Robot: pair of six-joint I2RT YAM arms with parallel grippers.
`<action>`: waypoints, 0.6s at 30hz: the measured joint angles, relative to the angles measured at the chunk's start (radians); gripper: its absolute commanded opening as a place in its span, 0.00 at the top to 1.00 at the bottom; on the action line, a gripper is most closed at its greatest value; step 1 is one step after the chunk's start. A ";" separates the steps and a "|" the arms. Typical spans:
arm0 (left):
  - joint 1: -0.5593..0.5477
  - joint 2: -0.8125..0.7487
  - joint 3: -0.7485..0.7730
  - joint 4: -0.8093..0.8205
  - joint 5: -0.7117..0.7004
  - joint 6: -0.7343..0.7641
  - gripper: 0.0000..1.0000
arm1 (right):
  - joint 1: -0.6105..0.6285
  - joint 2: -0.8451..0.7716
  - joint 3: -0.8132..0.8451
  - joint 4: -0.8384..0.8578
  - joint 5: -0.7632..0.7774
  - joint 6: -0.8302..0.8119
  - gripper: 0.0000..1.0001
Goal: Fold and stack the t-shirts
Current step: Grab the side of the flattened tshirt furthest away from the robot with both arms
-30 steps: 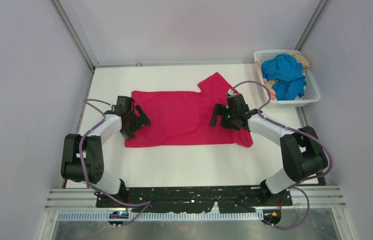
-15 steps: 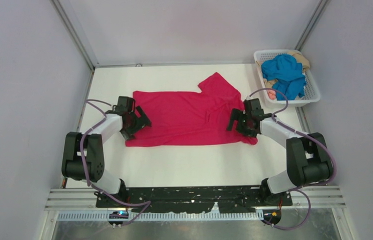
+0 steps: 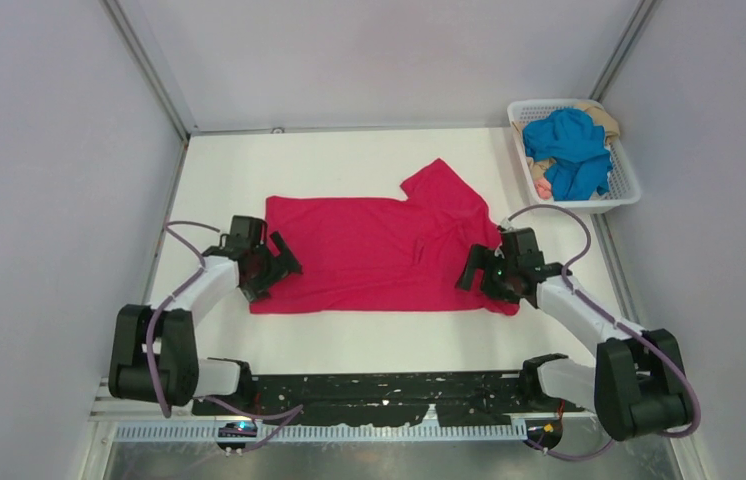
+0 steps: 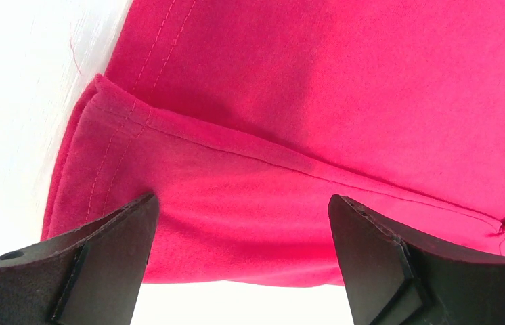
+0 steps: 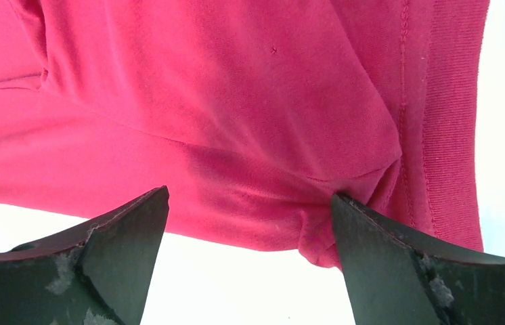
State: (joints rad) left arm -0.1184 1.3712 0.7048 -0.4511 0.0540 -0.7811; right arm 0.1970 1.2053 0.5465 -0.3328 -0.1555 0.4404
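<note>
The crimson-pink t-shirt (image 3: 374,250) lies spread on the white table, one sleeve pointing to the back right. My left gripper (image 3: 267,272) is open over the shirt's near left corner; in the left wrist view the gripper (image 4: 243,203) spans the folded hem (image 4: 250,230). My right gripper (image 3: 481,280) is open over the near right corner; in the right wrist view the gripper (image 5: 250,203) spans the bunched edge (image 5: 317,237). The blue t-shirt (image 3: 569,145) and the beige t-shirt (image 3: 609,120) lie crumpled in the basket.
The white lattice basket (image 3: 629,190) stands at the back right of the table. Grey walls enclose the table on three sides. A black rail (image 3: 389,390) runs along the near edge.
Both arms have drawn back toward the near edge. The right gripper moved right and nearer, to the shirt's near right corner. The shirt shifted slightly toward the near side.
</note>
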 measured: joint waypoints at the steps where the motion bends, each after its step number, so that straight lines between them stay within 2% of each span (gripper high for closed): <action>1: -0.003 -0.034 -0.027 -0.003 0.000 -0.001 0.00 | 0.002 -0.034 -0.021 -0.012 -0.008 0.003 0.05; 10: -0.020 -0.329 -0.218 -0.051 -0.019 -0.034 0.00 | 0.092 -0.291 -0.118 -0.238 -0.023 0.097 0.05; 18: -0.031 -0.512 -0.301 -0.115 -0.031 -0.075 0.00 | 0.168 -0.412 -0.134 -0.402 0.024 0.189 0.05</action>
State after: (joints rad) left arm -0.1490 0.8589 0.4034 -0.5663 0.0231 -0.8558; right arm 0.3653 0.7933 0.4129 -0.7345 -0.1314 0.6296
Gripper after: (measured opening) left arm 0.994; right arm 0.949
